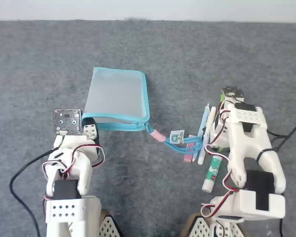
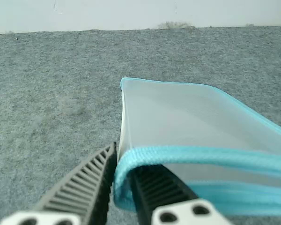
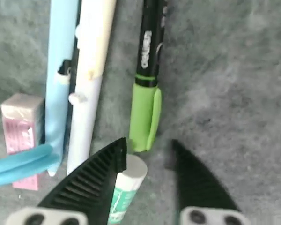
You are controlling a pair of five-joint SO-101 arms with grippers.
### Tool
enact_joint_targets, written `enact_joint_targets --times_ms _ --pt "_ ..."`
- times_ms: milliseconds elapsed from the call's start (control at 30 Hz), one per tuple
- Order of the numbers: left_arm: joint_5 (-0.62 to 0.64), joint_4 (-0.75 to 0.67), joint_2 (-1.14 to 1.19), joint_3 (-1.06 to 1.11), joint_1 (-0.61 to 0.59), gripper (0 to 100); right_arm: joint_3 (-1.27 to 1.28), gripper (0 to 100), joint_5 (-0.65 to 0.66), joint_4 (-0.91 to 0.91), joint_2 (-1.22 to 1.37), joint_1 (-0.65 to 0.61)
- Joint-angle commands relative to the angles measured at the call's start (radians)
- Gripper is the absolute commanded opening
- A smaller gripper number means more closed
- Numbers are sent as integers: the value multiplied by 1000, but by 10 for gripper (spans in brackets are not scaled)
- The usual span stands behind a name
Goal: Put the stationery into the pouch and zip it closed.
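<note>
On grey carpet (image 1: 197, 54), the left gripper (image 2: 123, 164) pinches the translucent, blue-edged pouch (image 2: 187, 117).

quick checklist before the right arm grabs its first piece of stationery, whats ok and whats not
1. Hold on the pouch: ok. The left gripper is shut on its teal rim.
2. Mouth parted at the held corner: ok. How far along it is open: cannot tell.
3. Jaws ready: ok. The right gripper is open over the stationery.
4. One item centred in the gap: not ok. The green-capped marker lies just ahead of it and the white tube sits under one finger.
5. Items free to lift: not ok. The teal strap lies across the pink eraser and reaches the blue pen.
</note>
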Motion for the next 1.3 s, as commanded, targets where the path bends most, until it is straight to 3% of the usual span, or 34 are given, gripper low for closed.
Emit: enact_joint_targets --times_ms 0,200,400,733,800,967,1267 --pt "15 -32 -15 -4 -9 12 -49 217 25 81 -119 -48" --pt "15 -32 -15 -4 -9 12 98 195 34 64 -305 -119" --pt "15 -32 -15 -2 -9 12 189 206 80 22 -268 -143" --pt "15 -32 -15 -2 -9 12 175 202 81 -93 -7 -70" --pt "15 -32 -15 -2 -9 12 166 164 80 -99 2 -56" --pt "15 -32 -15 -2 -9 12 164 13 78 -101 -54 5" --pt "15 -34 -15 -2 -9 12 160 6 81 -85 -277 97"
